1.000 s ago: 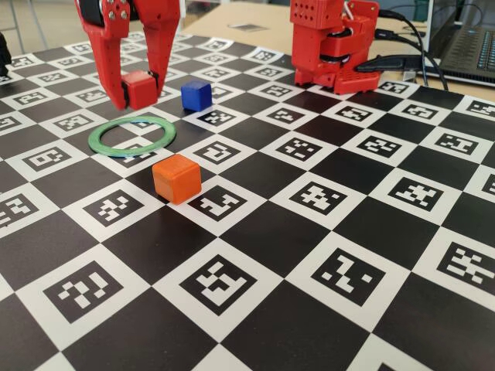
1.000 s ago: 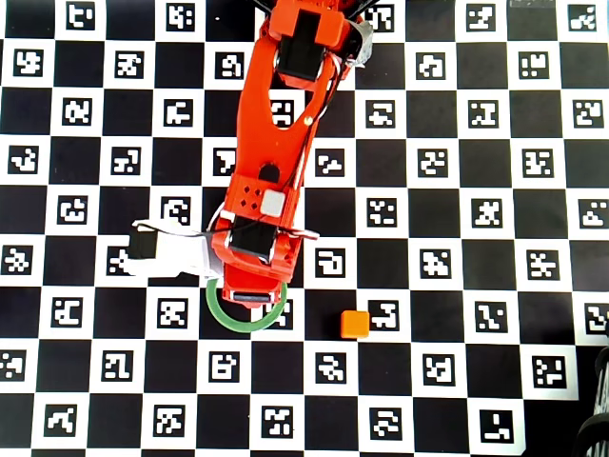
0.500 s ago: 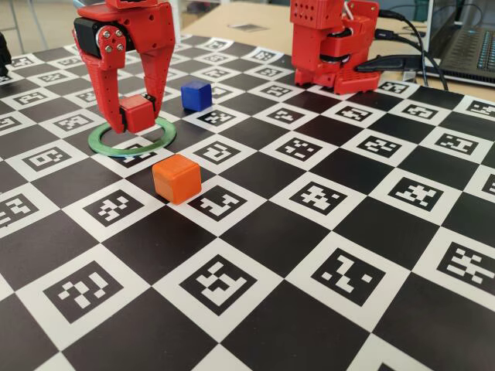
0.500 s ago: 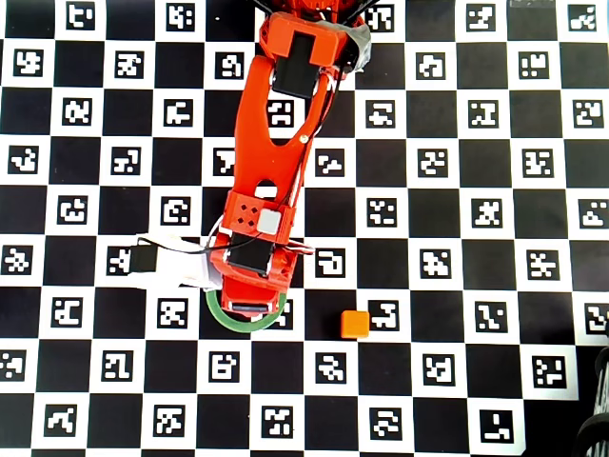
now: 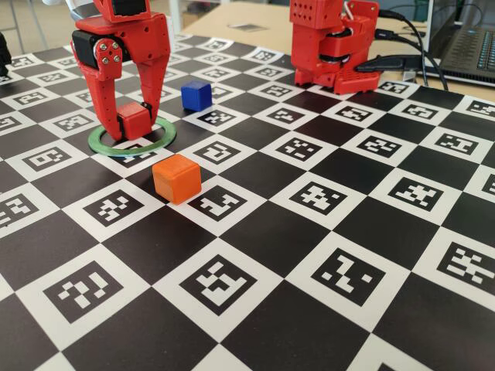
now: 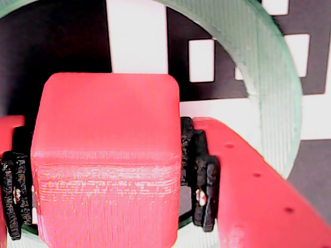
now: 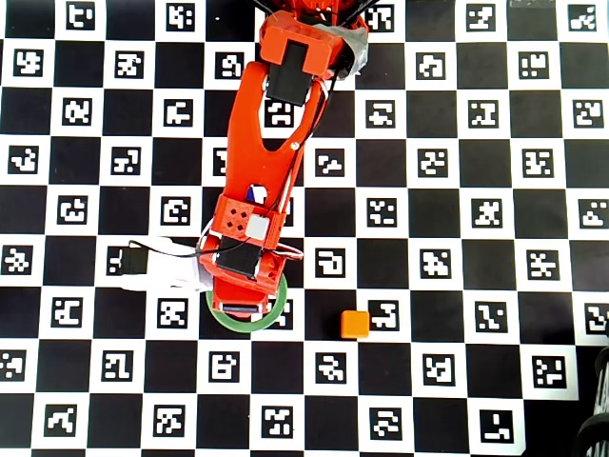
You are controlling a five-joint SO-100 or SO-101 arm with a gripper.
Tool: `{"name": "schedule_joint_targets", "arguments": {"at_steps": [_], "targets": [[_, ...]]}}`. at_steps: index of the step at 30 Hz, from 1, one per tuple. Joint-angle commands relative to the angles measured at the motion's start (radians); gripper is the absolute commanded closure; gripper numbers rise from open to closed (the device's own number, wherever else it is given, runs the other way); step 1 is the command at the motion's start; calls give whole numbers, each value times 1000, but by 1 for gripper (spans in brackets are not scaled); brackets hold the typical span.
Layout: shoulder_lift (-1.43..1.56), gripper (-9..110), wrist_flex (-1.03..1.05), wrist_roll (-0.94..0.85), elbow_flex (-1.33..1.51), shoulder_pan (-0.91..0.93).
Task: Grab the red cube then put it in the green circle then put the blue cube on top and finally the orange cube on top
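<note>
Fingers (image 5: pixel 130 124) were clamped on the red cube (image 5: pixel 132 120), held low inside the green circle (image 5: pixel 159 137). Best to seat it flat on the desk before releasing.

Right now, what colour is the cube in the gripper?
Red, matte; the red cube fills the wrist view, held by the gripper.

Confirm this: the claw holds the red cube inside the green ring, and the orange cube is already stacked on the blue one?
Not stacked. In the fixed view the orange cube sits alone on the board, apart from the blue cube. The claw does hold the red cube inside the green ring.
</note>
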Motion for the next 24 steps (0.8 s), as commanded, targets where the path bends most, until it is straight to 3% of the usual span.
{"name": "schedule_joint_targets", "arguments": {"at_steps": [1,13,24], "targets": [[31,92,-9,0,-94,5],[29,91,-9,11,-80,0],[40,77,6,9,-77,5]]}}
